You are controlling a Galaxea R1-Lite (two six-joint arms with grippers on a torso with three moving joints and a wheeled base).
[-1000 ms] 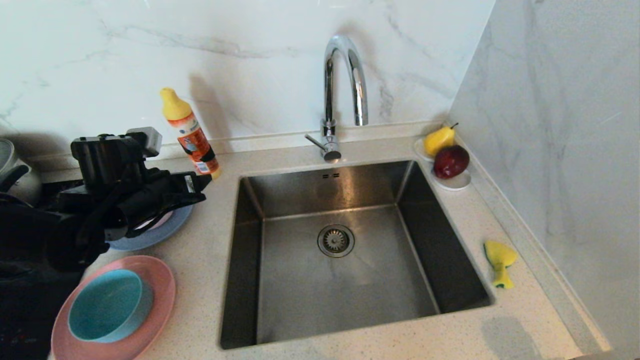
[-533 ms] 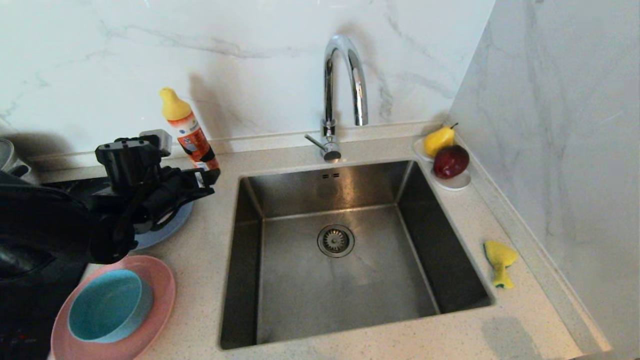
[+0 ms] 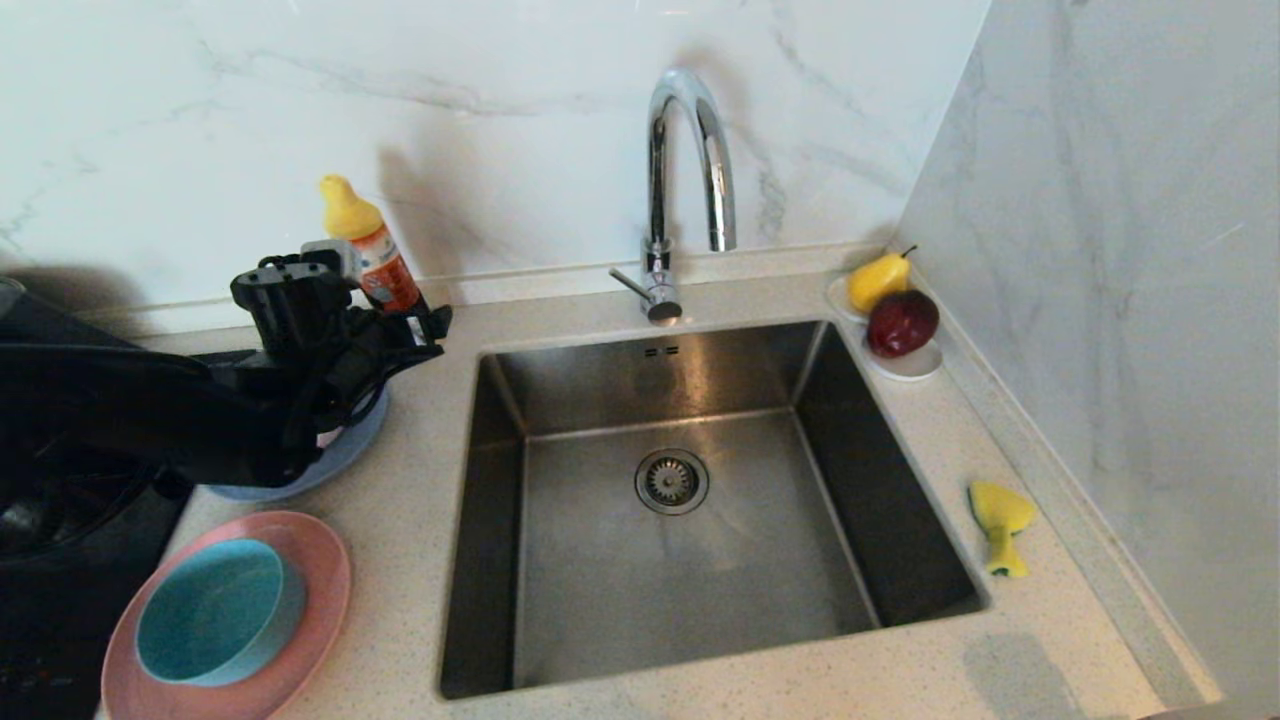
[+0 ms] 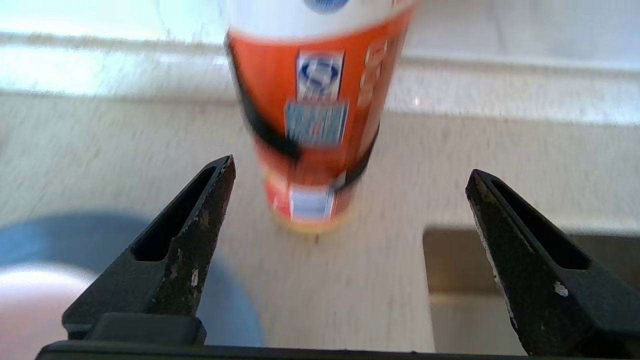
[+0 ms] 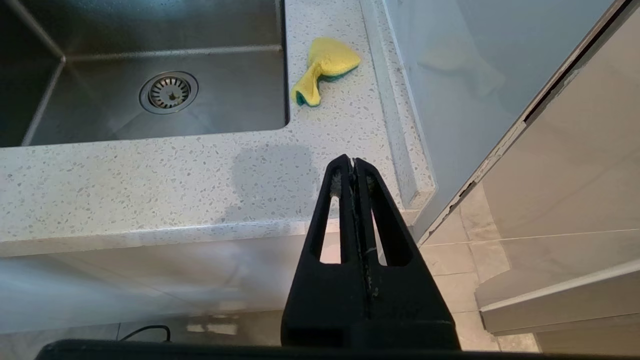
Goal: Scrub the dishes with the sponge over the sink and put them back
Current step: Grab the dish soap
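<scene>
Left gripper [image 3: 425, 330] at left centre of the head view, over the grey-blue plate [image 3: 345, 450], fingers [image 4: 192, 235] spread wide and empty, the orange bottle [image 4: 315, 125] upright on the desk [image 3: 420, 520] just beyond the gap between them, untouched. Pale pink bowl [image 4: 25, 305] on that plate, mostly hidden under the arm in the head view. Lower left of the head view: teal bowl [image 3: 215, 610] sitting in the salmon-pink plate [image 3: 320, 570]. Sink [image 3: 560, 560] at centre, bare steel around the drain [image 3: 672, 481], tap [image 3: 685, 190] arched above its far edge. Sponge [image 3: 998, 525] crumpled on the desk at right, just beside the sink's rim. White dish [image 3: 905, 365] with pear [image 3: 878, 280] and red fruit [image 3: 902, 322] at upper right. Right gripper [image 5: 354, 167] parked low before the desk's front edge, fingers pressed together, nothing between them.
</scene>
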